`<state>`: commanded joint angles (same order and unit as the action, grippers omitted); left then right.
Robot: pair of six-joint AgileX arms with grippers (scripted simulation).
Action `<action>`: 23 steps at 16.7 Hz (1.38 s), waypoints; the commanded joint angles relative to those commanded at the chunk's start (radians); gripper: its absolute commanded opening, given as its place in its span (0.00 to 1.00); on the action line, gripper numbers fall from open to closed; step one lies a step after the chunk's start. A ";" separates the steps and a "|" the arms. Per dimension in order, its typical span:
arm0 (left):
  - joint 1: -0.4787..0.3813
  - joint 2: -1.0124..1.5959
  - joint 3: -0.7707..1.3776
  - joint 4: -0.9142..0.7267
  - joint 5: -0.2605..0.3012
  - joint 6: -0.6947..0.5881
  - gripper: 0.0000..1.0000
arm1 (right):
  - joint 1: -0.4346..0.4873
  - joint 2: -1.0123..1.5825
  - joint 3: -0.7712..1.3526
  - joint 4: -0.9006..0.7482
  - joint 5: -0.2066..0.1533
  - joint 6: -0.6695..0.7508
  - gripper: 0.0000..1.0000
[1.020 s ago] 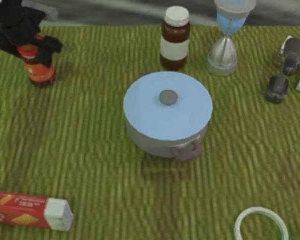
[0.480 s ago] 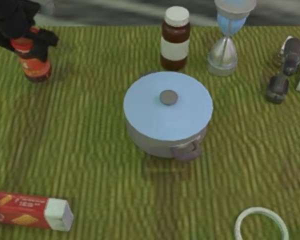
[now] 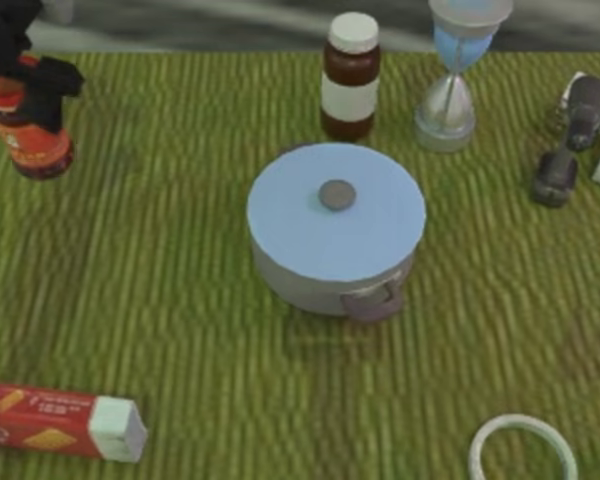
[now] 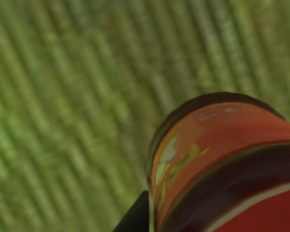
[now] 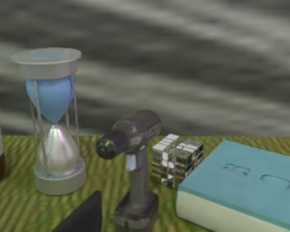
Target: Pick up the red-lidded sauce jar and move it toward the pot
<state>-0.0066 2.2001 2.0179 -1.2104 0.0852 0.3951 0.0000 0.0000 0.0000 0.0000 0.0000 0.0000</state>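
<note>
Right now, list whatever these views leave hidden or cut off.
- Left gripper, top view: the frame's corner crops it.
- Small red-lidded sauce jar, left wrist view: only part fits in frame.
- White ring, top view: lower edge cuts it.
- Teal book, right wrist view: cropped at the frame's edge.

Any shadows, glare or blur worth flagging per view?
Top view: soft shadow under the pot. Left wrist view: the red-lidded sauce jar, close up, fills one corner, faint glare on its label. Right wrist view: background streaky; sheen on the hourglass.
</note>
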 joint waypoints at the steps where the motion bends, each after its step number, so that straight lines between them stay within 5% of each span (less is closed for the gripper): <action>1: 0.001 -0.029 -0.030 0.004 0.000 0.000 0.00 | 0.000 0.000 0.000 0.000 0.000 0.000 1.00; 10: -0.022 -0.062 -0.081 0.022 -0.010 -0.035 0.00 | 0.000 0.000 0.000 0.000 0.000 0.000 1.00; 23: -0.302 -0.195 -0.466 0.286 -0.148 -0.681 0.00 | 0.000 0.000 0.000 0.000 0.000 0.000 1.00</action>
<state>-0.3086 2.0049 1.5516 -0.9242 -0.0623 -0.2858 0.0000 0.0000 0.0000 0.0000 0.0000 0.0000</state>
